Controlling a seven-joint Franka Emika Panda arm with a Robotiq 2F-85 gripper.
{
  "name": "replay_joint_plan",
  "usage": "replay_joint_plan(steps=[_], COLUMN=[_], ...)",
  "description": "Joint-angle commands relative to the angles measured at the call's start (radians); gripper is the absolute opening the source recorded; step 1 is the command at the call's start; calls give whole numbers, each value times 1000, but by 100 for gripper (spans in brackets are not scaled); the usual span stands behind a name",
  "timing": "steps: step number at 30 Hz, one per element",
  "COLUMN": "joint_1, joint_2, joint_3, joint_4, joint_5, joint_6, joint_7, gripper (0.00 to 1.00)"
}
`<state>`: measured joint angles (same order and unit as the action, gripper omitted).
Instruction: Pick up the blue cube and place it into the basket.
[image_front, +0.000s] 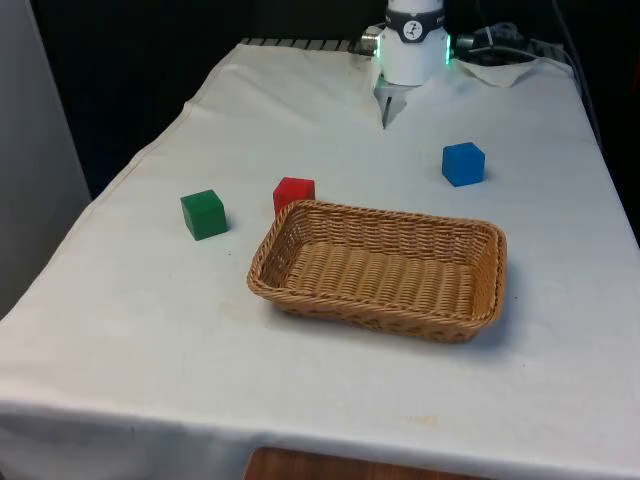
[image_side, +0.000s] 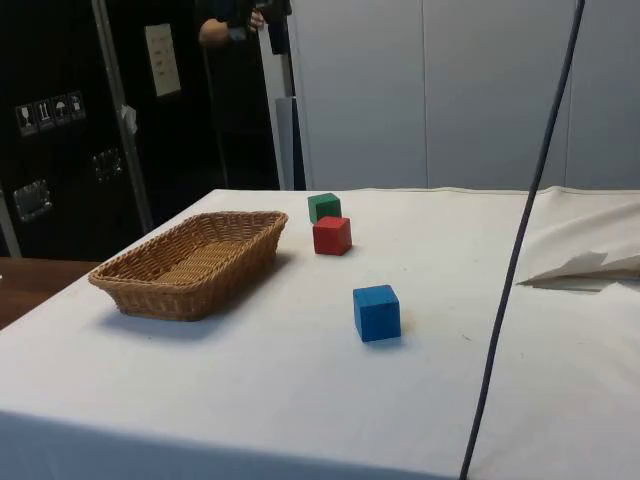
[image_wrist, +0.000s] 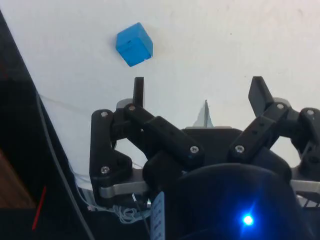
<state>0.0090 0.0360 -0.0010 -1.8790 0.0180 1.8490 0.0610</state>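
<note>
You are at the very start: the blue cube (image_front: 463, 163) sits untouched on the table (image_front: 150, 330), well apart from the wicker basket (image_front: 300, 292), off its far corner on the front view's right. Your end effector (image_wrist: 198, 90) hangs above the cloth with its fingers spread and nothing between them, the cube lying ahead and off to one side. A red cube (image_front: 294, 193) rests just beside the basket's far rim, a green cube (image_front: 203, 214) nearby. Reaching, grasping, carrying and dropping all remain.
</note>
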Motion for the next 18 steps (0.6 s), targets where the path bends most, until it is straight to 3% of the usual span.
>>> replay_joint_plan(steps=[1,7,18], joint_1=[0,8,9], joint_2=[-5,-65,-134], joint_3=[1,12,37], joint_4=[-7,-83,-174], joint_5=[0,-8,-5], joint_6=[0,15,20], joint_7=[1,20,35], gripper=[100,100,100])
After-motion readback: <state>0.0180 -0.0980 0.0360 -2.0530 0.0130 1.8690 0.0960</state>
